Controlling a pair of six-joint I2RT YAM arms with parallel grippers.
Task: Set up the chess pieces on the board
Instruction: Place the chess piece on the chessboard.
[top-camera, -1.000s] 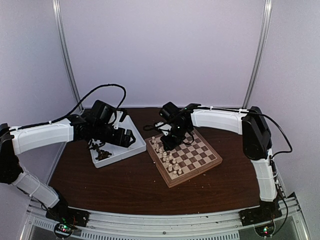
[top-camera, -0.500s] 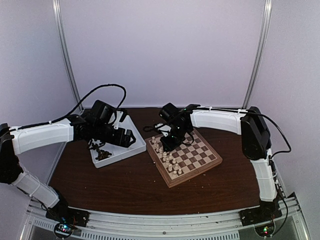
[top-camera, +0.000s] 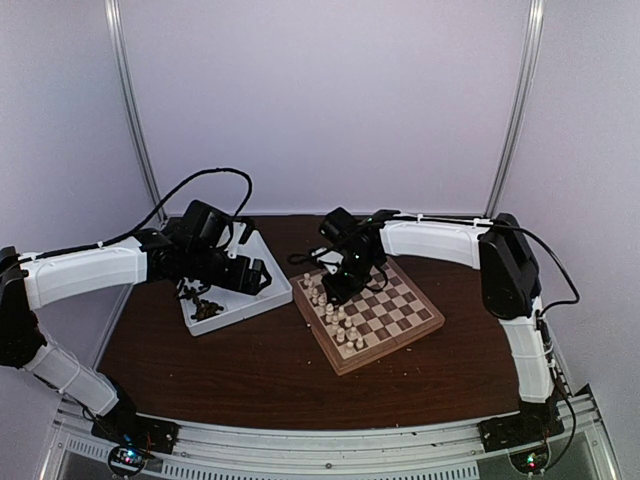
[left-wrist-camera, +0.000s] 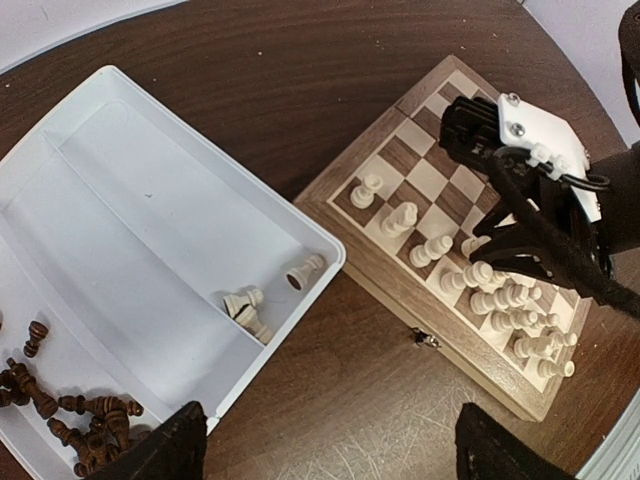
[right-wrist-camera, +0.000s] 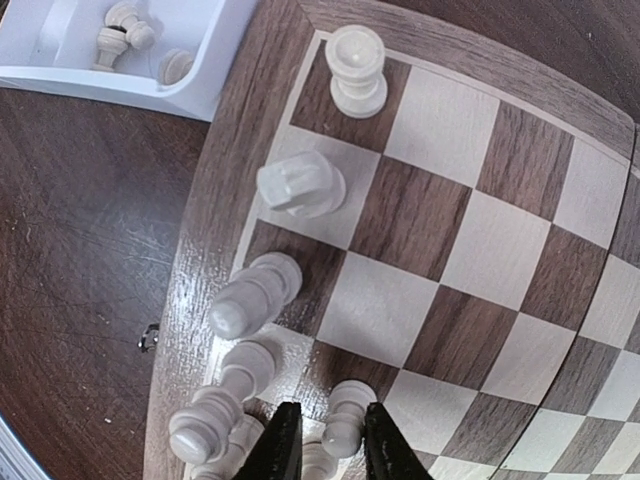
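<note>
Right wrist view: cream pawn (right-wrist-camera: 347, 415) upright on the board (right-wrist-camera: 445, 290), second row in from the border; other cream pieces (right-wrist-camera: 300, 184) line the edge row. Right gripper (right-wrist-camera: 328, 430) straddles the pawn, fingers close beside it; clamped or let go, cannot tell. Left gripper (left-wrist-camera: 335, 445) spread wide, empty, near the white tray (left-wrist-camera: 120, 200) holding dark pieces (left-wrist-camera: 90, 420).

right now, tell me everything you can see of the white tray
The tray is white, glossy plastic by the look, rectangular with rounded corners and a raised rim, split by low ridges into long compartments. It sits flat on the dark wooden table, left of the board, one corner close to it. A heap of dark pieces lies at one end; a few cream pieces lie toppled near the board-side corner.
</note>
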